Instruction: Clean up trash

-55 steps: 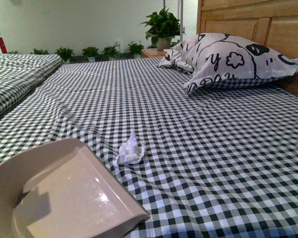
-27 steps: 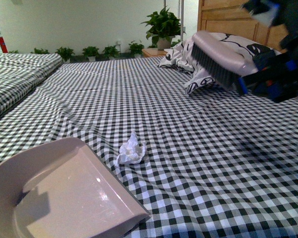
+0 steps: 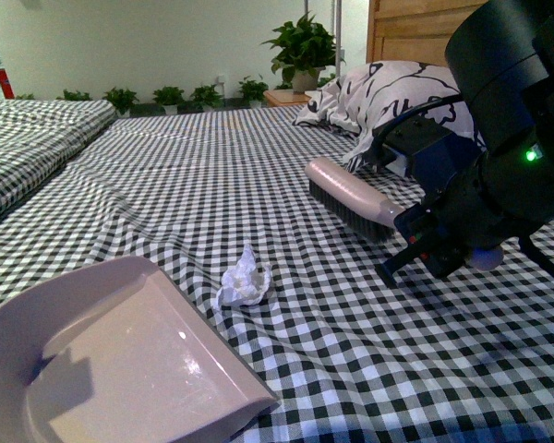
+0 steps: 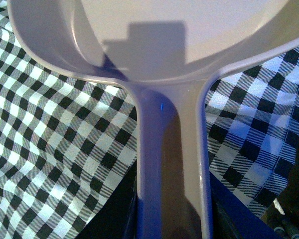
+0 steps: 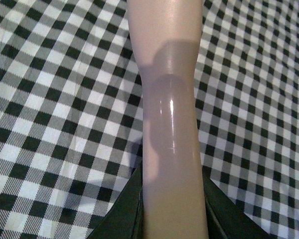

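The right gripper (image 3: pixel 415 235) is closed around the handle of a beige brush (image 3: pixel 351 196), which it holds above the bed, bristles pointing down, not touching the sheet. The right wrist view shows only the brush handle (image 5: pixel 170 119) between the dark jaws, over the checked cloth. The left gripper does not appear in the front view; in the left wrist view the dustpan handle (image 4: pixel 170 164) runs down between its dark jaws, which clamp it at the lower edge of the picture. The dustpan (image 3: pixel 120 360) lies on the bed at the near left, its open lip toward the trash (image 3: pixel 244 279). This small crumpled white wad rests on the sheet just beyond the lip, between the dustpan and the brush; only the front view shows it. The bed sheet (image 3: pixel 212 175) is black-and-white checked and wrinkled. A patterned pillow (image 3: pixel 388 92) leans by the wooden headboard (image 3: pixel 415 18). Green potted plants (image 3: pixel 300 46) stand along the pale wall behind.
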Robot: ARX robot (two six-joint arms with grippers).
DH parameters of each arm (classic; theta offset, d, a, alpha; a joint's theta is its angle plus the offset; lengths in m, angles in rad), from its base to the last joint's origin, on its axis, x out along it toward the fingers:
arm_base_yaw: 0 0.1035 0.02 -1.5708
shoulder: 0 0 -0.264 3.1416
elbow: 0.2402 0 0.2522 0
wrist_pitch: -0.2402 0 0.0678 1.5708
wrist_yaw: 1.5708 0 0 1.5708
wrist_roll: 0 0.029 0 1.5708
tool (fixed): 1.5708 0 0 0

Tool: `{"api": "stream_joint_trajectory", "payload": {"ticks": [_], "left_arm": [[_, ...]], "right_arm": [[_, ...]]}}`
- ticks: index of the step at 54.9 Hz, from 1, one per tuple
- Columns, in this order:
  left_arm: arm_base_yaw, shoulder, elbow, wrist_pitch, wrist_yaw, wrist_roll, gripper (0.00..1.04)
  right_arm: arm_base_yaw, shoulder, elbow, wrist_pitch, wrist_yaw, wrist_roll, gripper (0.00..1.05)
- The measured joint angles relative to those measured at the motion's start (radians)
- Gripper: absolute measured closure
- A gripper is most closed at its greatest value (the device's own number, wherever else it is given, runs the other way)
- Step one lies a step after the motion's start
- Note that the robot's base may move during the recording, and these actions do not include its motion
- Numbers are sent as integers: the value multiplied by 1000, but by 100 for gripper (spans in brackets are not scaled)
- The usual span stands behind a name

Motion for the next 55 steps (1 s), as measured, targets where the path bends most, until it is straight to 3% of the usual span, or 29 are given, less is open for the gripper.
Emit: {"api": "stream_joint_trajectory", "payload": {"ticks": [32,39,46,51,55], "left_arm": [[0,0,0,0,0,0,77],[0,0,0,0,0,1,77],[0,0,0,0,0,1,77],[0,0,0,0,0,2,77],[0,0,0,0,0,2,77]], "right_arm": [[103,39,0,-121,-71,-18,85],[132,6,6,-237,-202,48,85],[188,-114,6,-367,-459,107,85],[194,-176,11,-370,-512,130,85],[161,-212,20,-354,-497,151,85]]}}
